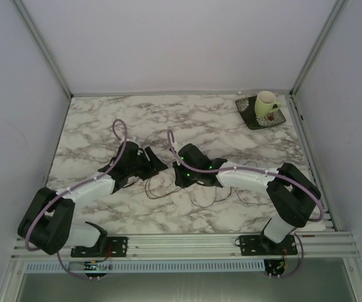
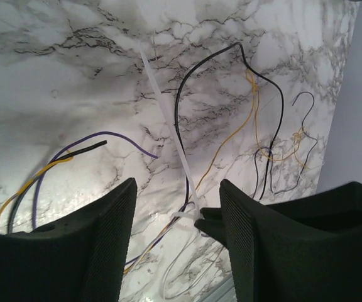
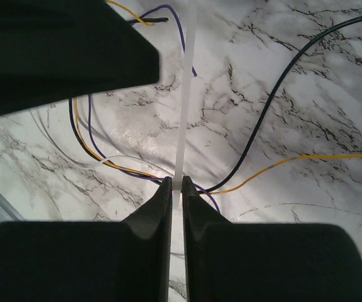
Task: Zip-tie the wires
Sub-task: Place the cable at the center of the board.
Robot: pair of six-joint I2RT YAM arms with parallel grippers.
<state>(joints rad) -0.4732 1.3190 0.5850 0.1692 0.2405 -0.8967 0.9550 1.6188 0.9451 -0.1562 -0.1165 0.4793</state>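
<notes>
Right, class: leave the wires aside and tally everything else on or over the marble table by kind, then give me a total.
Robot arms: 2
Zip tie: 1
Mug: 1
Square plate under the mug: 1
Total: 5

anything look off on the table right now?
Nothing spilled or broken. The wires are gathered in the zip tie's loop, their ends loose; the white zip tie is pinched in the right pincer. Mug upright on its plate, far right corner.
</notes>
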